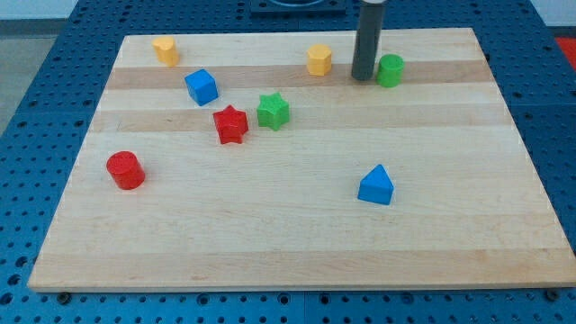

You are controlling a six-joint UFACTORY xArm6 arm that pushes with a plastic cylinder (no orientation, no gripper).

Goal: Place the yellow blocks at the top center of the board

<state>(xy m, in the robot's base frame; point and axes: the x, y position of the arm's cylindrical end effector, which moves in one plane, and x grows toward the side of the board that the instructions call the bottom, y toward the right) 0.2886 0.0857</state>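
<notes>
My tip (362, 77) touches nothing; one yellow block (319, 59) sits just left (upright, no long axis visible); the other (165, 49) far left.

yellow block (164, 49) top left, yellow block (319, 59) top centre

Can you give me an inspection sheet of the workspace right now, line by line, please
Surface: wooden board, flat, resting on a blue perforated table.
Job's things: yellow block near the top centre; second yellow block at the view's top left.
Clutter: blue cube, red star, green star, red cylinder, blue triangular block, green cylinder.
Grippers: no fingers; my tip stands between the centre yellow block and the green cylinder, close to the cylinder; contact cannot be told.
Cables: nothing seen.
Surroundings: a dark fixture at the view's top edge, too cropped to identify.
</notes>
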